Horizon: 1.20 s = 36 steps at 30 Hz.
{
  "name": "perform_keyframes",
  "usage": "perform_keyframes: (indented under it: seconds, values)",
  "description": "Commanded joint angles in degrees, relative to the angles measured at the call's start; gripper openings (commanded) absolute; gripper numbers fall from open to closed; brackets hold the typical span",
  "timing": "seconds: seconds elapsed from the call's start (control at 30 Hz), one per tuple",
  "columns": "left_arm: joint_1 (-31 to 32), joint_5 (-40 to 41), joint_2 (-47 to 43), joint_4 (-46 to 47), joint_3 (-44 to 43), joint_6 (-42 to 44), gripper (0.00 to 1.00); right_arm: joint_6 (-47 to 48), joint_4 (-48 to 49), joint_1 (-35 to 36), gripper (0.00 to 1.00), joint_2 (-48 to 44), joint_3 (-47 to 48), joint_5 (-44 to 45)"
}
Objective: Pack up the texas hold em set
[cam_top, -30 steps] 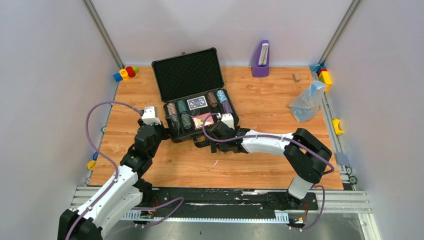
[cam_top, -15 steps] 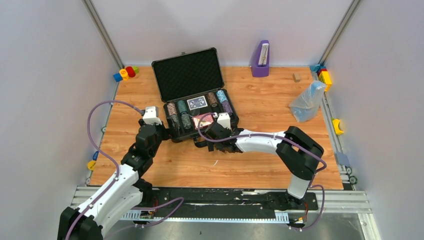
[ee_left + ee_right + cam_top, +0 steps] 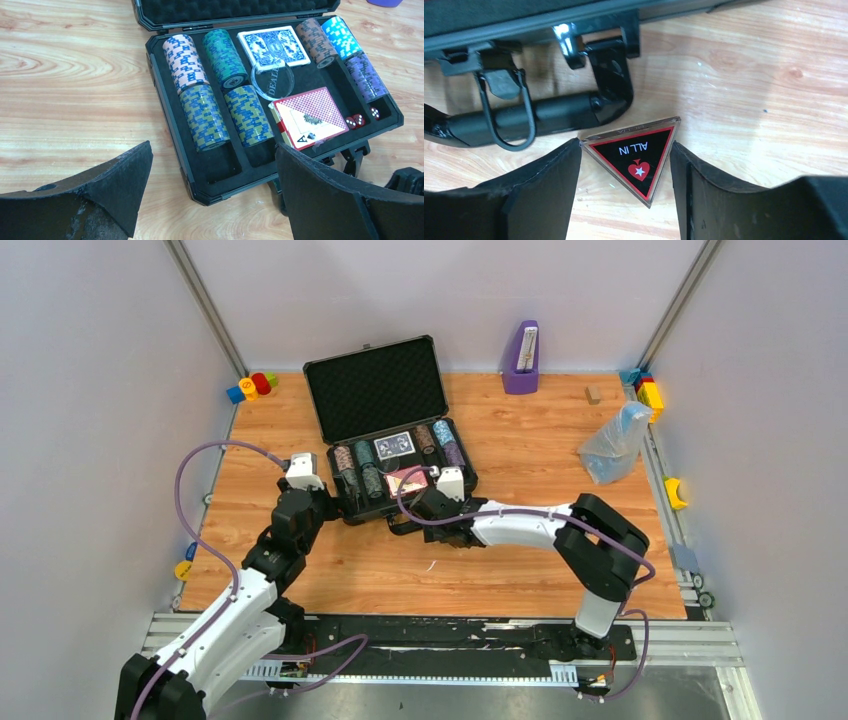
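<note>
Beside the case handle (image 3: pixel 519 120), right gripper (image 3: pixel 624 170) sat closed on the triangular button (image 3: pixel 636 159) on the tabletop (image 3: pixel 749 100). Left gripper (image 3: pixel 210 185) hung wide, holding nothing.

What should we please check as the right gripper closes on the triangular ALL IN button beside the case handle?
1. Black-and-red triangular ALL IN button between the right gripper fingers: ok, centred.
2. Fingers closed on the button: ok; left pad touches a corner, right pad touches a side.
3. Button flat on the wooden table: ok.
4. Black tubular case handle clear of the fingers: ok, just beyond the button.
5. Free spot in the open black foam-lined case: cannot tell which pocket suits.
6. Left gripper out of the way: ok, open, hovering at the case's front edge.
</note>
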State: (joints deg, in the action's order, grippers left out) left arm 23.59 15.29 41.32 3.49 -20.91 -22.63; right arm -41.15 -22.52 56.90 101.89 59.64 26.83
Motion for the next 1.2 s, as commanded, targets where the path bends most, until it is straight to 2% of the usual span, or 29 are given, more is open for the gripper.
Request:
perform_keyframes:
  seconds: [0.0,0.23,0.5,0.83,1.17]
  values:
    - [-0.2,-0.1,-0.2,0.8,-1.5,0.0,1.0,-0.8,0.2,-0.2,0.43,-6.6,-2.2,1.0]
    - [-0.2,-0.3,0.0,0.8,-1.5,-0.1,1.0,1.7,0.3,-0.7,0.42,-17.2,-4.3,1.1]
    - [-0.2,0.0,-0.1,0.4,-1.7,-0.1,1.0,6.1,0.7,-3.5,0.42,-19.4,-0.9,0.4]
    - [-0.2,0.0,0.1,0.4,-1.8,0.0,1.0,14.5,2.7,-12.3,0.43,-9.9,15.4,-8.2]
    - [-0.2,-0.2,0.8,0.5,-2.0,-0.1,1.0,19.3,3.4,-13.1,0.45,2.9,28.7,-15.0]
